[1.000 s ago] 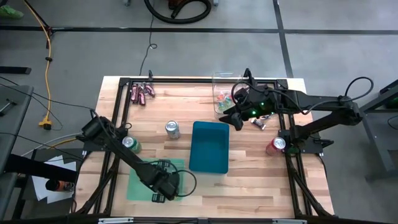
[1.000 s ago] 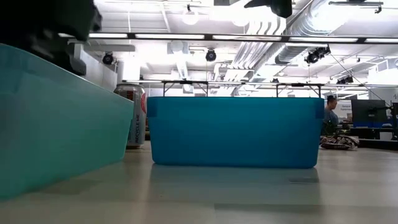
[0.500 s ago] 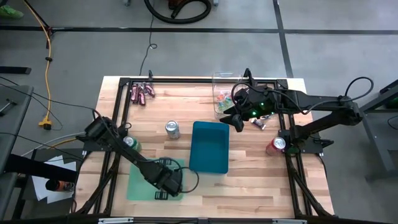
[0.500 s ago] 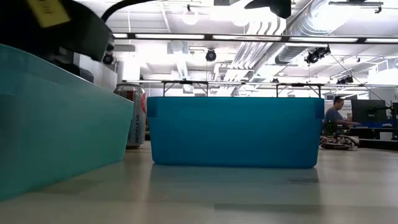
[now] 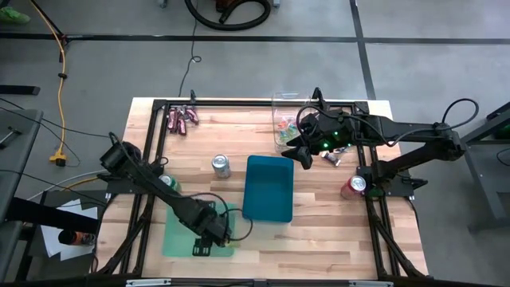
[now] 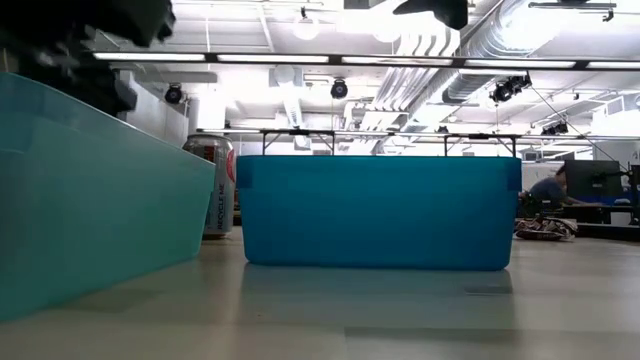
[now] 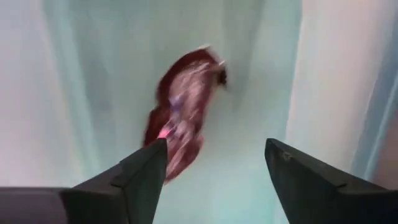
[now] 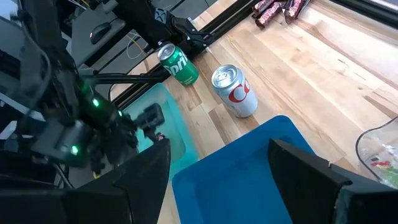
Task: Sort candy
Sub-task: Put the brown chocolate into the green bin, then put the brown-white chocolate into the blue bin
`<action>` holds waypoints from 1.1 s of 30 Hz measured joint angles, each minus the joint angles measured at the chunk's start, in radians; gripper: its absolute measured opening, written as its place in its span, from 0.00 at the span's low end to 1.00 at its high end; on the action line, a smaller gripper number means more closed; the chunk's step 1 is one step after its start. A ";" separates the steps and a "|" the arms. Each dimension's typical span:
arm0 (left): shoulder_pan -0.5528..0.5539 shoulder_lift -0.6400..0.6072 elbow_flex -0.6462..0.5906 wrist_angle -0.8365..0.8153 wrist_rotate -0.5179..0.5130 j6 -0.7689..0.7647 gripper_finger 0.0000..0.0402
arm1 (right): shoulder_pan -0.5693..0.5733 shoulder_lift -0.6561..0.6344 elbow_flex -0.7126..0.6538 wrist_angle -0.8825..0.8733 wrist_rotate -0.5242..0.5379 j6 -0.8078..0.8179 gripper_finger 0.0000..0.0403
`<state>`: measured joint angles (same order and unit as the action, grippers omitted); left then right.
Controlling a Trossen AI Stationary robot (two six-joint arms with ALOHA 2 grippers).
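Lying inside the pale green bin point(image 5: 179, 235), a dark red-brown candy bar point(image 7: 183, 121) is seen just beyond the left gripper point(image 7: 214, 165), whose fingers are spread and released. Compared with half a second ago, this gripper is raised slightly. "RECYCLE ME" is read on the silver can point(image 6: 215, 185). The right gripper point(image 8: 217, 158) is held spread above the blue bin point(image 5: 268, 187).

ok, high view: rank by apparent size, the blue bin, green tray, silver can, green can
1. blue bin
2. green tray, partly hidden by the left arm, so unsure
3. silver can and green can look about alike; no ranking
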<state>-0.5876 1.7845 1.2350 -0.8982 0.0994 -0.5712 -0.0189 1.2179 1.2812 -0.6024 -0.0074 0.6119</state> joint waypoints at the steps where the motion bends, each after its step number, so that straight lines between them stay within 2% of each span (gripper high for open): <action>1: 0.003 -0.023 0.000 -0.032 -0.001 0.008 0.65 | 0.000 0.000 0.000 0.000 0.000 -0.007 0.65; 4: 0.017 -0.114 0.000 -0.116 -0.007 0.023 0.66 | 0.000 0.000 0.000 0.000 0.000 -0.011 0.65; 7: 0.042 -0.240 0.000 -0.129 -0.062 0.004 0.66 | -0.001 0.000 0.000 0.000 0.000 -0.018 0.65; 10: 0.075 -0.376 0.000 -0.088 -0.220 -0.036 0.66 | -0.001 -0.001 0.000 -0.001 0.000 -0.019 0.65; 15: 0.144 -0.567 0.002 0.028 -0.557 -0.046 0.66 | -0.001 -0.001 0.000 -0.003 0.000 -0.009 0.65; 18: 0.205 -0.641 0.002 0.034 -0.657 -0.012 0.66 | -0.001 -0.001 0.000 -0.003 0.000 -0.007 0.65; 23: 0.333 -0.728 -0.048 0.035 -0.658 0.042 0.66 | -0.001 -0.001 0.000 -0.003 0.012 0.016 0.65; 27: 0.437 -0.761 -0.139 0.039 -0.578 0.043 0.66 | -0.001 -0.002 0.000 -0.028 0.046 0.058 0.65; 30: 0.504 -0.774 -0.239 0.110 -0.492 0.056 0.66 | -0.024 -0.002 0.000 -0.139 0.107 0.127 0.65; 33: 0.567 -0.782 -0.333 0.261 -0.405 0.095 0.66 | -0.094 -0.002 0.006 -0.317 0.158 0.208 0.65</action>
<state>-0.0210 1.0022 0.9023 -0.6370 -0.3052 -0.4766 -0.1130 1.2160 1.2873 -0.9190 0.1509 0.8200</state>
